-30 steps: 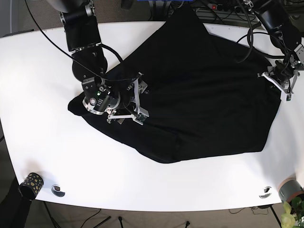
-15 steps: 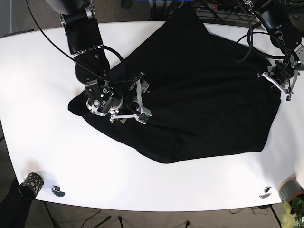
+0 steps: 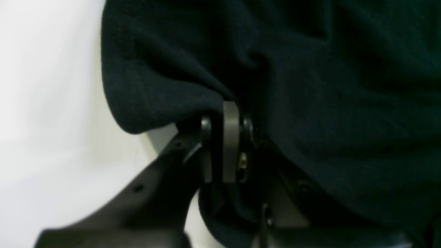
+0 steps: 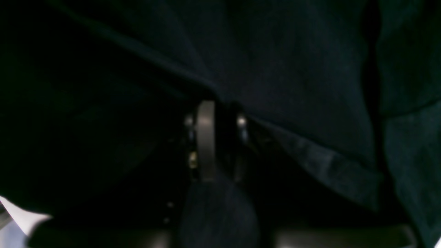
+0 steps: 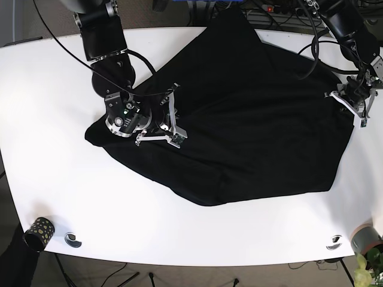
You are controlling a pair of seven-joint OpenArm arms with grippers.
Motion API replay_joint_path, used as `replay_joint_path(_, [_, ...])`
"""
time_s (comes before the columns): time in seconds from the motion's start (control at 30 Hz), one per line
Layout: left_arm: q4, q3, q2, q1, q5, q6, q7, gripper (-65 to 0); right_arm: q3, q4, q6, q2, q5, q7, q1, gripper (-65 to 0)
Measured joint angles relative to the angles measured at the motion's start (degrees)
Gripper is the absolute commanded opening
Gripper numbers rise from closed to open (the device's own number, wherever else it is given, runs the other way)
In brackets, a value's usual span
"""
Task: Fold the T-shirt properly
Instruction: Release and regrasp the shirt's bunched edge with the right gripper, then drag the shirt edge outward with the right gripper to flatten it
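The right gripper (image 5: 172,122) rests on the black T-shirt (image 5: 251,113) toward the desk's left half, its jaws closed on a fold of the cloth, as the right wrist view shows, where the dark fabric fills nearly the whole frame around the pinched fingers (image 4: 206,137). The left gripper (image 5: 354,103) sits at the shirt's edge near the desk's right edge, and the left wrist view shows its fingers (image 3: 230,137) clamped on the hem, with white tabletop beside the bunched cloth. The one T-shirt lies spread and rumpled across the middle of the white desk (image 5: 48,107), from the far edge down toward the near edge, one corner bunched at the left under the right arm. The desk is a rounded white slab; beyond its far edge lie cables and equipment on a grey floor. At the near left corner stand a dotted black cup (image 5: 39,230) and a small metal ring fitting (image 5: 73,240); at the near right corner are a second ring fitting (image 5: 334,242), a grey cylinder (image 5: 366,238) and a bit of green plant (image 5: 366,272). Compared with a second ago, the right gripper has shifted slightly toward the far edge, barely moving the cloth, while the left gripper has stayed put. Two arms, two grippers, one shirt.
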Motion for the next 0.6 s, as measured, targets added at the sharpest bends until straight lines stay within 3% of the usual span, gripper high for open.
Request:
replay_joint_path(0.27, [0.0,0.0,0.0,-0.1,0.2,0.0,0.0,-65.0,9.0,11.6,0.11,0.1,-0.1,-4.1,-4.3,-65.0])
replay_joint_path(0.6, [0.0,0.1,0.0,-0.1,0.0,0.0,0.0,-65.0,22.4,22.1,0.11,1.2,0.4,-4.5,-13.3,-65.0])
